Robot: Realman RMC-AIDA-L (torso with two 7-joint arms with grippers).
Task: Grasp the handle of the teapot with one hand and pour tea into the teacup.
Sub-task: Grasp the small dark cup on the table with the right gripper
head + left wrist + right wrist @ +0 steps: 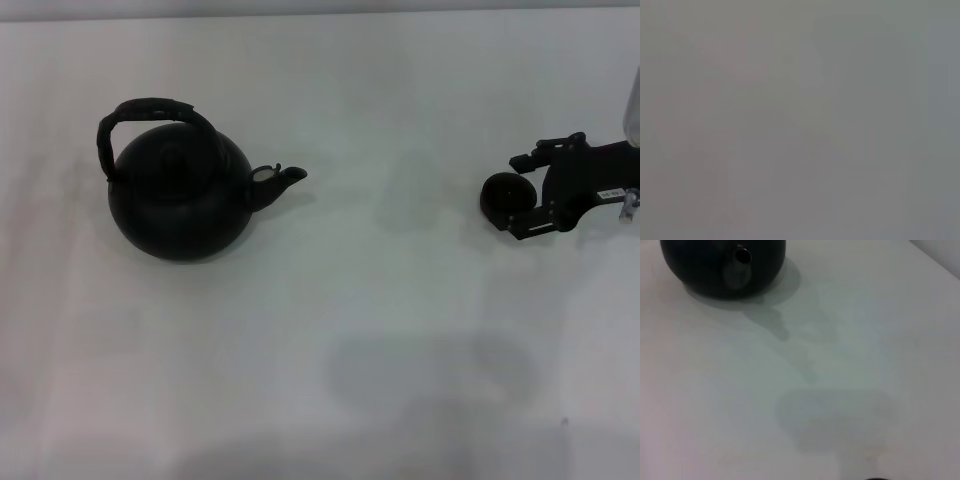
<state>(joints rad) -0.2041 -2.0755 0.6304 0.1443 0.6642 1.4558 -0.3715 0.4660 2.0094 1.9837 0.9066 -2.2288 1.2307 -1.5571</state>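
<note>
The black teapot (180, 200) stands on the white table at the left, its spout (278, 180) pointing right and its dark arched handle (150, 115) looping over the top. The teapot also shows in the right wrist view (722, 265), spout (741, 267) toward the camera. My right gripper (517, 197) is at the right of the table, level with the teapot, open around the small dark teacup (499, 198), which sits between its fingers. The left gripper is out of view; the left wrist view shows only plain grey.
The white table (380, 330) stretches between the teapot and the teacup, with faint shadows on it. Its far edge runs along the top of the head view.
</note>
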